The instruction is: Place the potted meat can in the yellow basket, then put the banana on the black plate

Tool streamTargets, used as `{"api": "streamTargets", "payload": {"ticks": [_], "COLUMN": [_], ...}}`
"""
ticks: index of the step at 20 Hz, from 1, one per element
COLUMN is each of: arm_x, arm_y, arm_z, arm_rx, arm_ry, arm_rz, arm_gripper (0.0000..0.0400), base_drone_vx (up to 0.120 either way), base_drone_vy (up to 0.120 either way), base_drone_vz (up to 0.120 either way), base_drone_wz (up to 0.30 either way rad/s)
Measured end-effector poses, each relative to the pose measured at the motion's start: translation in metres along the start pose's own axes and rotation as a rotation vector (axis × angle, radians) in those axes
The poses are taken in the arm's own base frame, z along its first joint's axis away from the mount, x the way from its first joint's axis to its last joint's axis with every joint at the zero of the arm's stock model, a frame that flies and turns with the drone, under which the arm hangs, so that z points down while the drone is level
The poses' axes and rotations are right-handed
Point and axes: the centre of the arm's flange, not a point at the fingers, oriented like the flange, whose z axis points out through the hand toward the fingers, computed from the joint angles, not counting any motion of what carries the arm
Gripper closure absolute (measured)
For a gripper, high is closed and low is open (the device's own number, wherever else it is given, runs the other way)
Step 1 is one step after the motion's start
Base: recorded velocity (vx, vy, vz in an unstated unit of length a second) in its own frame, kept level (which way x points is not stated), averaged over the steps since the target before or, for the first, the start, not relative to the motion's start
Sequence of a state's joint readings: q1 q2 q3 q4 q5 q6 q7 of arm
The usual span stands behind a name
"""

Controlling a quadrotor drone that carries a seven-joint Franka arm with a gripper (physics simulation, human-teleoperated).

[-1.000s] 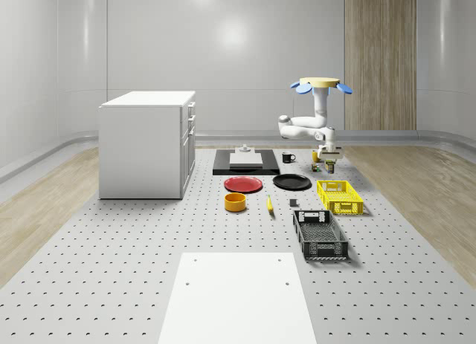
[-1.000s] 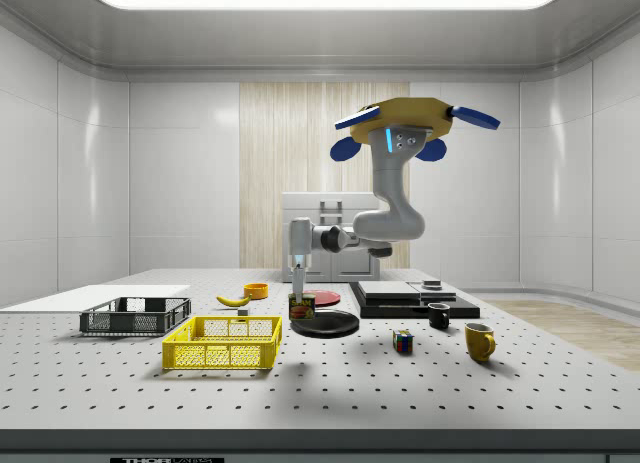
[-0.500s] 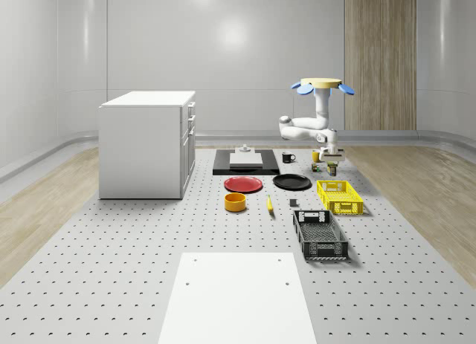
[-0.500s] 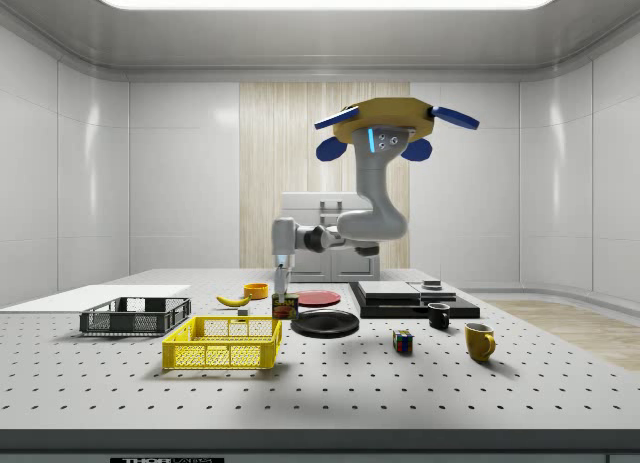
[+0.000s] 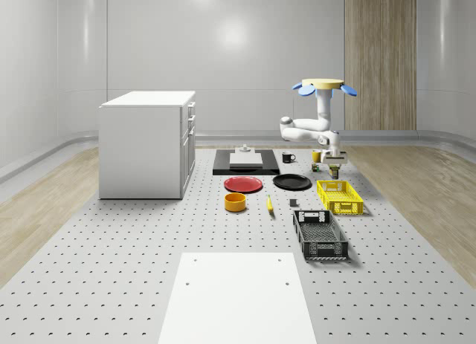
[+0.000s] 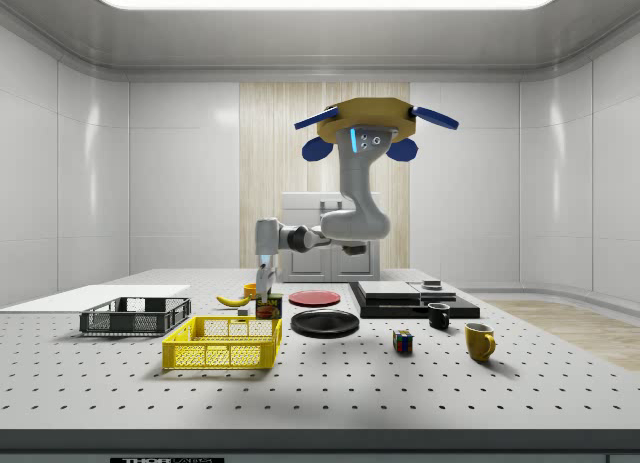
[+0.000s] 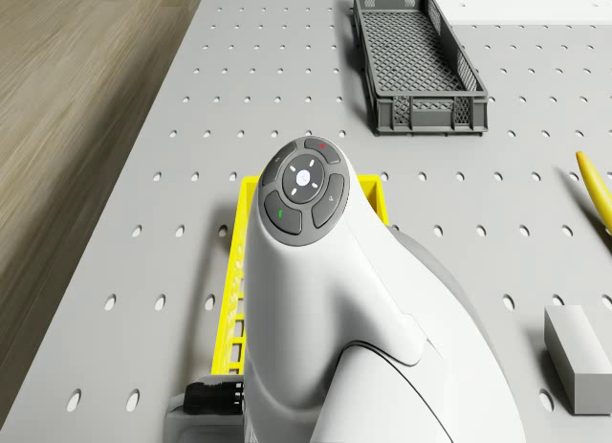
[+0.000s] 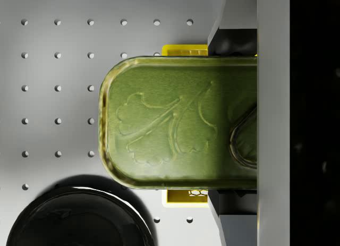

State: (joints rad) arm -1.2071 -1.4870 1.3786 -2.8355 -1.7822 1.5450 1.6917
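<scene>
The potted meat can (image 8: pixel 180 121), green-lidded, is held in my gripper (image 8: pixel 228 124), whose fingers (image 8: pixel 234 33) are shut on its sides. In the side view the can (image 6: pixel 268 306) hangs under the gripper (image 6: pixel 266 291), just above the right end of the yellow basket (image 6: pixel 222 343). The whole-scene view places the can (image 5: pixel 335 168) over the far end of the basket (image 5: pixel 340 197). The drone (image 6: pixel 375 133) hovers high, above the table. The banana (image 5: pixel 269 203) lies on the table between the orange bowl and the baskets. The plate's rim (image 8: pixel 79 219) sits beside the can.
A black crate (image 5: pixel 320 235) lies in front of the yellow basket. A red plate (image 5: pixel 244 184) and an orange bowl (image 5: pixel 235 202) stand left of the black plate (image 5: pixel 291 182). A Rubik's cube (image 6: pixel 402 341), yellow mug (image 6: pixel 478 340) and black mug (image 6: pixel 438 315) stand at the side view's right. A white cabinet (image 5: pixel 145 143) rises at the left.
The drone and arm have carried the can toward the side view's left, from over the black plate's edge to over the yellow basket's right end. The grip has stayed shut.
</scene>
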Motion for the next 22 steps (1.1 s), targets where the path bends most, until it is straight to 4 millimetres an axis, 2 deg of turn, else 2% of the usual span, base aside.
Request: {"api": "streamTargets", "payload": {"ticks": [4,14,17,22], "arm_x": [0.000,0.000,0.000,0.000], "arm_y": [0.000,0.000,0.000,0.000], "arm_z": [0.000,0.000,0.004,0.022], "arm_rx": [0.000,0.000,0.000,0.000], "arm_ry": [0.000,0.000,0.000,0.000], "arm_rz": [0.000,0.000,0.000,0.000], "arm_gripper": [0.0109,0.0109,0.0109,0.0109], "base_drone_vx": [0.120,0.120,0.013,0.000], "base_drone_vy": [0.000,0.000,0.000,0.000], "base_drone_vz": [-0.100,0.000,0.000,0.000], "base_drone_wz": [0.000,0.000,0.000,0.000]}}
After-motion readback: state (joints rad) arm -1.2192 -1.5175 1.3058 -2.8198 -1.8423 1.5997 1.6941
